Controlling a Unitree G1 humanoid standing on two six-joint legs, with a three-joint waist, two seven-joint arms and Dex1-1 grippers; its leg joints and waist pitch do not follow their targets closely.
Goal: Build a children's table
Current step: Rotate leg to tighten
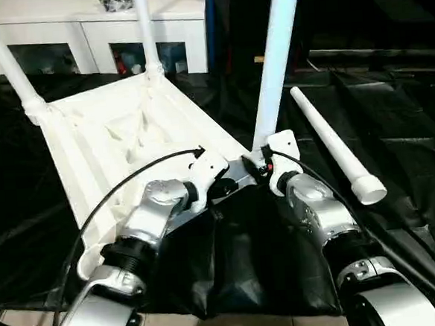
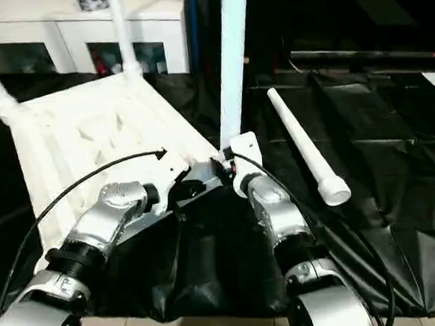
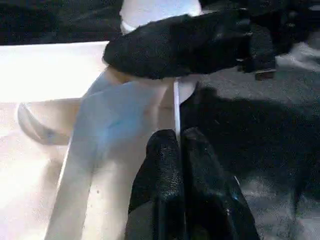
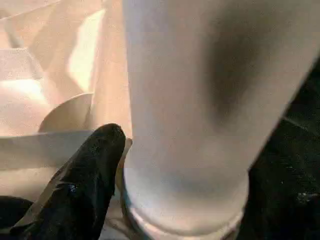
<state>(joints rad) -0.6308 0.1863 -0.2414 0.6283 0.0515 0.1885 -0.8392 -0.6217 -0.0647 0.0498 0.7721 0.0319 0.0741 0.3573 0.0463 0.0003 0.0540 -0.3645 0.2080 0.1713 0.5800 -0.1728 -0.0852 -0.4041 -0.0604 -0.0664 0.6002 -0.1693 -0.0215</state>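
A: Where is the table?

B: The white plastic tabletop (image 1: 118,132) lies upside down on a black sheet (image 1: 394,121) spread over a raised work table, ribbed underside facing up. Round sockets sit at its corners. Three of them hold legs: two far legs (image 1: 5,58) (image 1: 145,30) stand upright near a white cabinet (image 1: 81,31), and a third leg (image 1: 274,62) rises from the near corner socket (image 4: 185,220) beside the grippers. A fourth leg (image 1: 336,143) lies loose on the sheet, well apart from the tabletop on the robot's right.

A: What are the grippers doing?

B: The left gripper (image 3: 180,145) has its two black fingers pressed together with the tabletop's thin rim between them, its tips at the tabletop's edge just beside the seated leg. The right gripper (image 3: 175,45) is at the foot of that third leg. One black finger (image 4: 85,180) rests by the leg's base; the other is hidden. Whether it actually clasps the leg cannot be told.

A: Anything in the cabinet?

B: Small items sit behind its glass doors, too dim to name.
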